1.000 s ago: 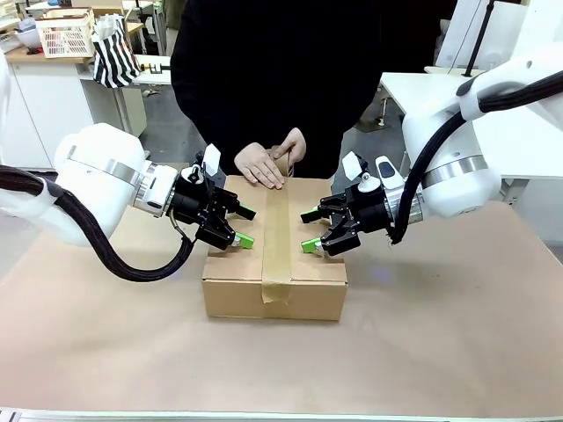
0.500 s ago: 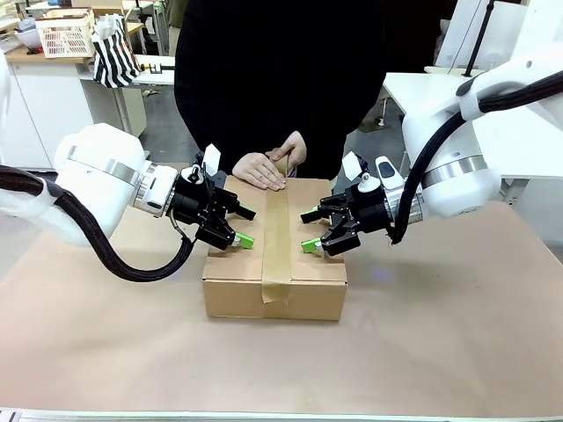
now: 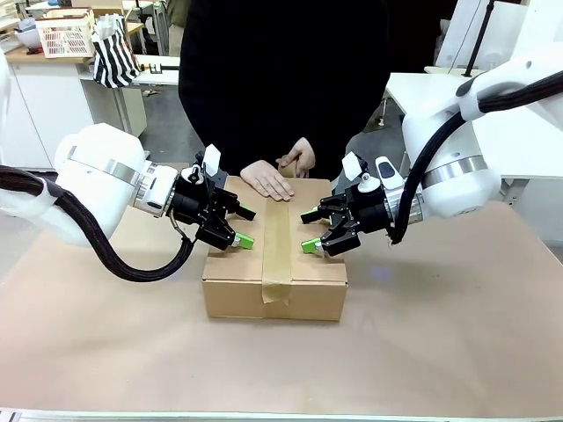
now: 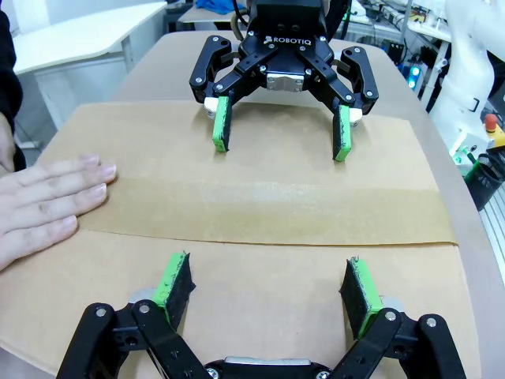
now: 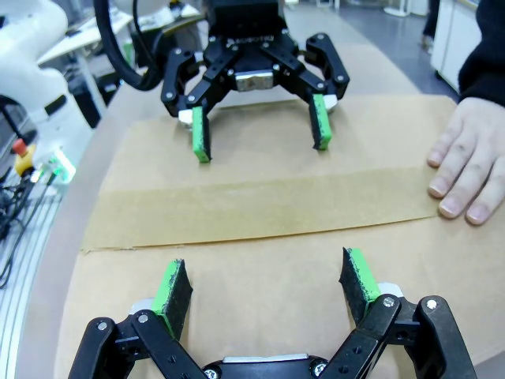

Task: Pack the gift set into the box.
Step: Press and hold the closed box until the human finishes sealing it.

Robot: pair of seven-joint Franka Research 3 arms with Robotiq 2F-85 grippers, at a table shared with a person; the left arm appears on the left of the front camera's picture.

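Observation:
The brown cardboard box (image 3: 274, 283) lies in the middle of the table with its flaps closed and a strip of brown tape (image 3: 277, 242) along the seam. The gift set is hidden. My left gripper (image 3: 244, 227) is open, its green pads resting on the left half of the lid (image 4: 260, 166). My right gripper (image 3: 308, 231) is open on the right half, facing it. The left wrist view shows my own left gripper (image 4: 268, 280) with the right gripper (image 4: 278, 126) across the tape, while the right wrist view shows my right gripper (image 5: 264, 284) and the left gripper (image 5: 256, 126). A person's hand (image 3: 268, 180) lies flat on the far end.
The person stands close against the far side, with the other hand (image 3: 297, 158) at the box's far edge. Brown paper (image 3: 440, 334) covers the table. A white basket (image 3: 66, 35) and a striped bag (image 3: 114, 53) stand at the back left.
The person's hands have shifted a little along the far end of the tape and toward the lid. Both grippers stay where they were.

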